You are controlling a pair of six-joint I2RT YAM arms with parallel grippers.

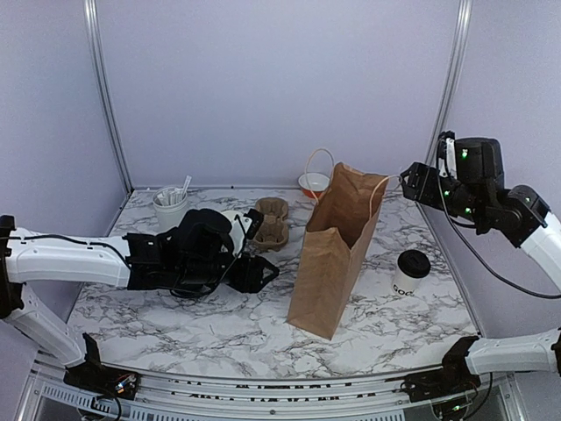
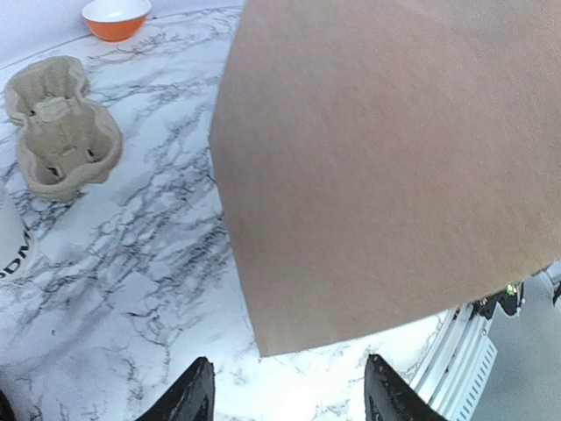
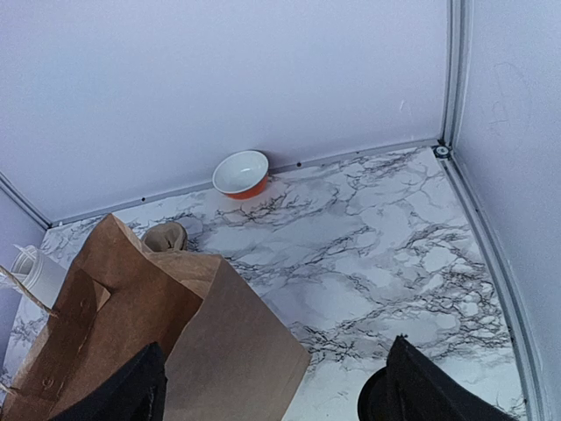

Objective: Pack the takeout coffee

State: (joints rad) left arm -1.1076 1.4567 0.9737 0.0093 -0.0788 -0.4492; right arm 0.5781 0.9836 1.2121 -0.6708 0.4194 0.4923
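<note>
The takeout coffee (image 1: 410, 272), a small white cup with a black lid, stands on the marble table right of the upright brown paper bag (image 1: 337, 246), whose top is open. In the right wrist view only the lid's edge (image 3: 375, 405) shows beside a finger. My right gripper (image 1: 409, 181) hangs high beside the bag's mouth, open and empty (image 3: 276, 390), above and behind the coffee. My left gripper (image 1: 261, 272) sits low on the bag's left, open with nothing between its fingers (image 2: 289, 396), facing the bag's side (image 2: 386, 158).
A brown pulp cup tray (image 1: 272, 224) (image 2: 61, 132) lies left of the bag. An orange bowl (image 1: 313, 184) (image 3: 241, 173) sits at the back wall. A white canister with sticks (image 1: 171, 206) stands back left. A white cup with dark lettering (image 2: 7, 241) is beside my left gripper.
</note>
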